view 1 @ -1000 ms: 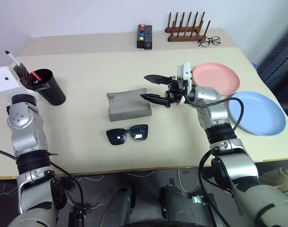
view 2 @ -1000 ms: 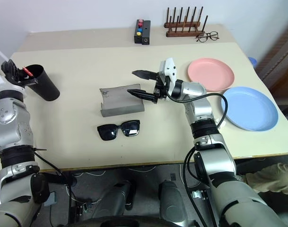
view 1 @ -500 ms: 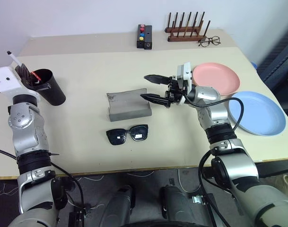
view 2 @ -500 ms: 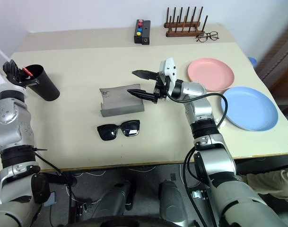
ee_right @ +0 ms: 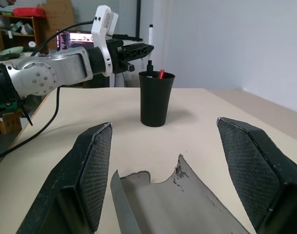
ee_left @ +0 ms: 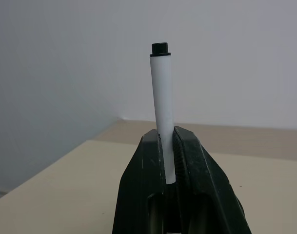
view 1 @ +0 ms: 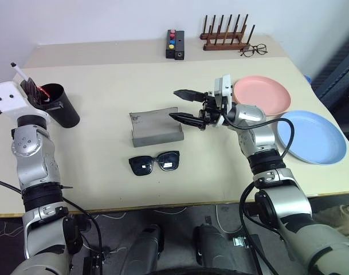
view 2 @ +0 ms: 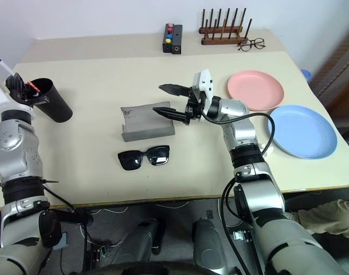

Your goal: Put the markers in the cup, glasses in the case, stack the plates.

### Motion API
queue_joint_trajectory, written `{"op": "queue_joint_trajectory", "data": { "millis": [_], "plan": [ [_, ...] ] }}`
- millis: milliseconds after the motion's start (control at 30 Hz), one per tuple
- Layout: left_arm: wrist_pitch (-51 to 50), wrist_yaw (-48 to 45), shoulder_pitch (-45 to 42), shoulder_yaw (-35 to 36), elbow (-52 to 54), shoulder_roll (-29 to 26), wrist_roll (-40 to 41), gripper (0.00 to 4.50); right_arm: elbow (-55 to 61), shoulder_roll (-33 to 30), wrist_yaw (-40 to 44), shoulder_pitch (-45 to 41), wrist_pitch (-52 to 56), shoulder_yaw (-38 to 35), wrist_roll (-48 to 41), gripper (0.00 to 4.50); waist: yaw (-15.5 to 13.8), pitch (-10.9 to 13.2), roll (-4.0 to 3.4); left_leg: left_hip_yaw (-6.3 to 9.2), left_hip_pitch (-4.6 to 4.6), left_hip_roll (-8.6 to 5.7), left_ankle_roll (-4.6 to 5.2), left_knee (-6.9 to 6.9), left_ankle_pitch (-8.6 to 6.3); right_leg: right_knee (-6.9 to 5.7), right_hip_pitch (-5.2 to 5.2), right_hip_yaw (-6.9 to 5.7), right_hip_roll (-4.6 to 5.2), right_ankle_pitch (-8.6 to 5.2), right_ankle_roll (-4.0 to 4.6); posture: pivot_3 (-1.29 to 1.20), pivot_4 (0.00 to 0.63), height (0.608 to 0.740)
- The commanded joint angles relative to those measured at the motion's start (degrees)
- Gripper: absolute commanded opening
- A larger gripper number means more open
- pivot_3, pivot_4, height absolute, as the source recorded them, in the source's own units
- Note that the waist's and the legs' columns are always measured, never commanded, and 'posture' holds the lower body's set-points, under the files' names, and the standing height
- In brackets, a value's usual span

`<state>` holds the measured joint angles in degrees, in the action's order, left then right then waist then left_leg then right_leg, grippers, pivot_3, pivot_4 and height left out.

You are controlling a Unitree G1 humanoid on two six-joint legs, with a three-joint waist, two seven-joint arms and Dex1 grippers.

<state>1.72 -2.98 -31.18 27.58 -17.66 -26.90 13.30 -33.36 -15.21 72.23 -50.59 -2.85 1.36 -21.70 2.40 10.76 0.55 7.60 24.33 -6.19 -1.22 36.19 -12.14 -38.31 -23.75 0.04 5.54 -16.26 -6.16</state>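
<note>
Marker (ee_left: 162,112), white barrel with black end, is pinched upright in the left gripper (view 1: 30,89), just over the rim of the black cup (view 1: 61,106) at the desk's (view 1: 105,80) left side. A red marker end (ee_right: 161,74) already pokes out of the cup. Compared with a second ago nothing has really changed: the marker sits a hair closer above the cup mouth, but it has not been let go and both arms read as parked. So the marker step looks nearly done but not finished; the drop into the cup is what's left.

Grey case (view 1: 157,129) lies open mid-desk, lid flap up, nothing in it. Right gripper (view 1: 183,105) hangs with jaws spread wide and empty just over the case's right end. Black sunglasses (view 1: 155,163) lie on the desk just in front of the case, untouched.

Pink plate (view 1: 265,93) and blue plate (view 1: 314,136) sit side by side on the right, not stacked. Wire spectacles (view 1: 253,50), a wooden rack (view 1: 224,35) and a button box (view 1: 175,44) line the far edge.
</note>
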Motion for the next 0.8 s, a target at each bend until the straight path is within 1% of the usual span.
{"op": "queue_joint_trajectory", "data": {
  "millis": [33, 67, 167, 233, 533, 700, 800],
  "plan": [
    [0.77, -0.24, -0.23, -0.17, 1.84, -0.81, 0.15, 0.77, 3.00, 0.09, -0.26, -0.41, -0.07, -1.55, -1.43, 3.51, 0.00, 0.00, 0.00, 0.00, 0.00, 0.00, 0.00, 0.00, 0.00, 0.00, 0.00, 0.00, 0.00, 0.00, 0.00, 0.00, 0.150, 0.740],
    [0.76, -0.27, -0.22, -0.21, 1.91, -0.76, 0.16, 0.99, 3.14, 0.08, -0.32, -0.32, 0.00, -1.57, -1.44, 3.51, -0.01, 0.00, 0.00, 0.00, 0.00, 0.00, 0.00, 0.00, 0.00, 0.00, 0.00, 0.00, 0.00, 0.00, 0.00, 0.00, 0.150, 0.740],
    [0.74, -0.36, -0.31, -0.28, 1.95, -0.70, 0.19, 2.39, 3.18, 0.06, -0.39, -0.30, 0.11, -1.53, -1.40, 3.51, -0.01, 0.00, 0.00, 0.00, 0.00, 0.00, 0.00, 0.00, 0.00, 0.00, 0.00, 0.00, 0.00, 0.00, 0.00, 0.00, 0.150, 0.740],
    [0.78, -0.71, -0.31, -0.26, 2.02, -0.60, 0.58, 3.40, 3.01, 0.06, -0.38, -0.46, 0.12, -1.49, -1.35, 3.51, 0.00, 0.00, 0.00, 0.00, 0.00, 0.00, 0.00, 0.00, 0.00, 0.00, 0.00, 0.00, 0.00, 0.00, 0.00, 0.00, 0.150, 0.740],
    [1.09, -0.94, -1.11, 0.28, 5.64, -1.19, 1.95, 3.40, 2.06, -0.04, -0.28, -1.21, -0.16, -1.60, -1.17, 3.51, -0.01, 0.00, 0.00, 0.00, 0.00, 0.00, 0.00, 0.00, 0.00, 0.00, 0.00, 0.00, 0.00, 0.00, 0.00, 0.00, 0.150, 0.740],
    [0.45, -1.83, -3.71, 0.05, 8.35, -1.89, 3.40, 3.40, 1.92, -0.14, -0.39, -1.34, -0.27, -1.77, -1.17, 3.51, -0.06, 0.00, 0.00, 0.00, 0.00, 0.00, 0.00, 0.01, 0.00, 0.00, 0.01, 0.00, 0.00, 0.00, 0.00, 0.00, 0.150, 0.740],
    [-2.15, -4.11, -6.16, -1.50, 10.72, -2.00, 5.28, 3.40, 2.33, -0.43, -0.46, -1.14, -0.13, -1.93, -1.24, 3.51, -0.09, 0.00, 0.00, 0.00, 0.01, 0.00, 0.00, 0.01, 0.00, 0.00, 0.01, -0.01, 0.00, 0.00, 0.00, 0.00, 0.150, 0.740]
  ]
}}
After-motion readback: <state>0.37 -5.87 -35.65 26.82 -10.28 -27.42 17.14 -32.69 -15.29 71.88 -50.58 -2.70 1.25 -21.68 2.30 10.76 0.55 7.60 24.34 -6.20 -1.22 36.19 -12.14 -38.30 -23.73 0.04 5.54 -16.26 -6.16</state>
